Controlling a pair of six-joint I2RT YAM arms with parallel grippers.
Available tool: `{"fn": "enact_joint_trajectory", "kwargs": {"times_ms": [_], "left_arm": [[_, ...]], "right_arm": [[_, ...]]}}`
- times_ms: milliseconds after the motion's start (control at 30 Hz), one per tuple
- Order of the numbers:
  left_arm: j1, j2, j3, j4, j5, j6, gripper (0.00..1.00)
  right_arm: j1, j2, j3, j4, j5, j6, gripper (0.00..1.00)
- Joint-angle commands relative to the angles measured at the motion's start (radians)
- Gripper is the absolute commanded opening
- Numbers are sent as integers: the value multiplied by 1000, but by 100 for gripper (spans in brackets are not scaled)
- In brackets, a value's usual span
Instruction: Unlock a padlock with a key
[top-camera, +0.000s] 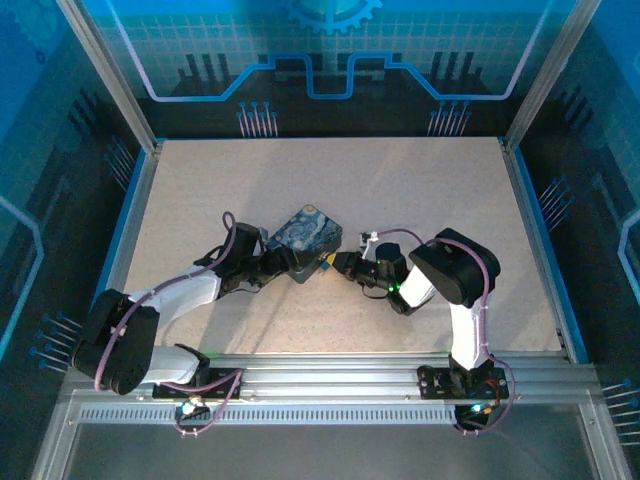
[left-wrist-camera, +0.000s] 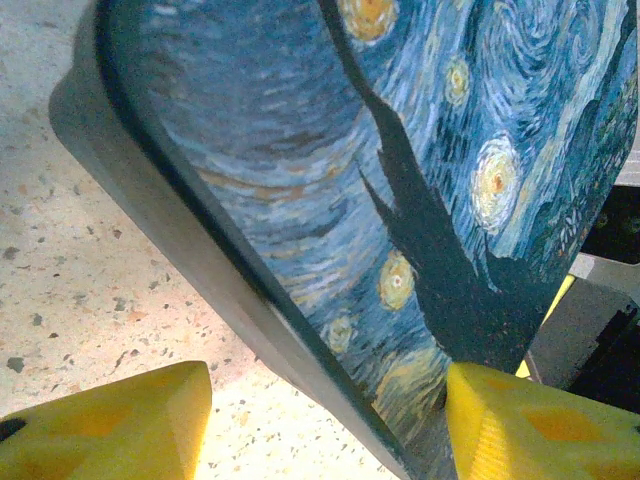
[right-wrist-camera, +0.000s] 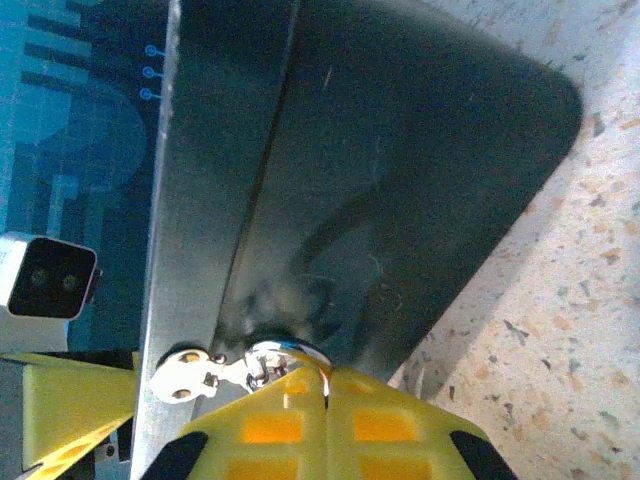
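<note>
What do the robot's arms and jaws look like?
The left arm and right arm have white links, chunky black joints, looping purple cables and tiny green lights. Their jaws are bright yellow blocks with square dents.

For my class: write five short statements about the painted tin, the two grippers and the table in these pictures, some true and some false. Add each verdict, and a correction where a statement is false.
1. The tin has a swirling starry-night painting on its lid. True.
2. The right gripper holds its fingers wide apart. False: they are pressed together, with a small shiny metal piece at their tips.
3. The tin lies between the yellow fingers of the left gripper. True.
4. The tin sits in the far right corner of the table. False: it is near the middle, between the two grippers.
5. The table is plain black. False: it is light and speckled.
</note>
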Motion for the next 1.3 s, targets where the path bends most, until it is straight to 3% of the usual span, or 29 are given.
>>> {"fn": "enact_joint_trajectory", "kwargs": {"times_ms": [0, 400, 633, 1033, 1267], "left_arm": [[4, 9, -39, -102, -11, 11, 63], [3, -27, -10, -113, -7, 10, 68], [9, -79, 37, -133, -9, 13, 77], [71, -234, 71, -242, -70, 95, 88], [104, -303, 85, -320, -114, 166, 89]], "right_arm": [[-14, -33, -2, 13, 14, 23, 0], [-34, -97, -34, -62, 32, -10, 0], [-50, -246, -76, -243, 27, -99, 0], [-63, -765, -9, -1067, 52, -405, 1], [-67, -908, 108, -1528, 84, -562, 0]]}}
